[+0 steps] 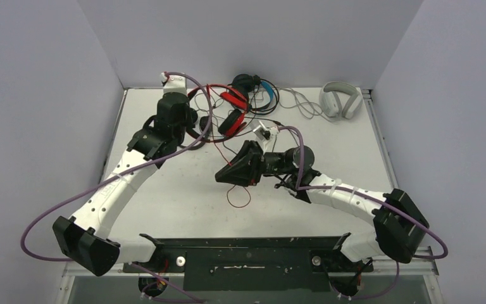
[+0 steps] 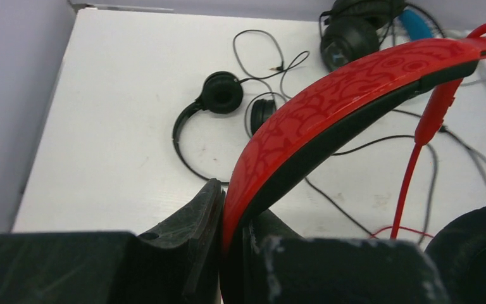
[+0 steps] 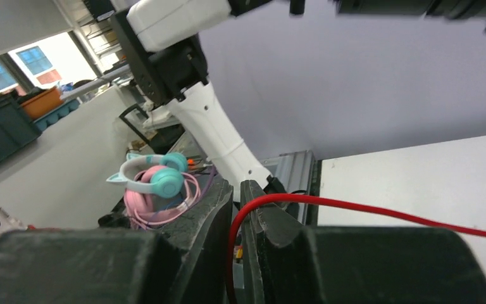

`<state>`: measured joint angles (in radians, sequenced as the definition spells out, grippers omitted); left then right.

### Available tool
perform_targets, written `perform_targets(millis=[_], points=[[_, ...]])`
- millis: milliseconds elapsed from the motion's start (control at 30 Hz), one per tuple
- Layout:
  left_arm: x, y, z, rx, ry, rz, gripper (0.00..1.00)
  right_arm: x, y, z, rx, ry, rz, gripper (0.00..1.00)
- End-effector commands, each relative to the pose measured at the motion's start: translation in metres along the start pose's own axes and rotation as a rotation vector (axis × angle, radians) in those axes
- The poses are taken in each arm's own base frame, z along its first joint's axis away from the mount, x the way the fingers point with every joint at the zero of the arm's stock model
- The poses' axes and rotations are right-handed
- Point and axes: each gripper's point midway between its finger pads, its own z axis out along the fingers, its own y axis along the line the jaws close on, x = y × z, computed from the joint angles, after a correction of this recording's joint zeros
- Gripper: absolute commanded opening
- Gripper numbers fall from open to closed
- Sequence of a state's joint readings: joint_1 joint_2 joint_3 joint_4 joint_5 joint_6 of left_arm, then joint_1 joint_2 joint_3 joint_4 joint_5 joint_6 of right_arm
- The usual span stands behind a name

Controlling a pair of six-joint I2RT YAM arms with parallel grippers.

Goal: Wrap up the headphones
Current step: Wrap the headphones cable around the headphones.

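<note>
Clamping the red patterned headband (image 2: 354, 82) of the red-and-black headphones (image 1: 233, 101), my left pincer (image 2: 233, 215) has both fingers pressed against the band's sides, toward the back left of the counter (image 1: 183, 202). The band arcs up and away from my fingers. My right pincer (image 3: 237, 202) is closed almost to touching with the thin red cable (image 3: 386, 212) of that same headset running loose between its fingers near mid-counter. Seen from above, a loop of the cable shows just on the near side of that pincer. The small all-black headphones (image 2: 218, 95) lie flat on the counter beyond my left pincer, their cable curled beside them. The black-and-blue headphones (image 1: 253, 85) sit at the back edge, just behind the red pair. The white-grey headphones (image 1: 340, 100) rest near the back right corner, well apart from both pincers.
</note>
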<state>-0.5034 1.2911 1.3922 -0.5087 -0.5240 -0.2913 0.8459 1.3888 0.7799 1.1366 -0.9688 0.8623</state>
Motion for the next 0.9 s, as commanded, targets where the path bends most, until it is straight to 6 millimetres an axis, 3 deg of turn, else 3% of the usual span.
perform_targets(millis=[0, 200, 367, 500, 633, 867], points=[[-0.036, 0.016, -0.005, -0.075, -0.192, 0.067, 0.0, -0.037, -0.023, 0.0, 0.149, 0.005, -0.006, 0.13], [-0.013, 0.021, -0.006, -0.037, -0.181, 0.3, 0.0, -0.075, -0.061, -0.039, 0.282, 0.057, 0.035, 0.12], [0.021, 0.015, -0.007, 0.061, -0.078, 0.506, 0.0, -0.069, -0.103, -0.081, 0.431, 0.209, 0.11, 0.07], [0.051, 0.0, -0.016, 0.181, 0.054, 0.628, 0.0, -0.064, -0.134, -0.11, 0.575, 0.354, 0.048, 0.02], [0.079, -0.023, -0.031, 0.349, 0.189, 0.662, 0.0, -0.069, -0.156, -0.12, 0.671, 0.383, -0.002, 0.0], [0.105, -0.058, -0.066, 0.596, 0.313, 0.593, 0.0, -0.08, -0.184, -0.137, 0.816, 0.342, -0.113, 0.0]])
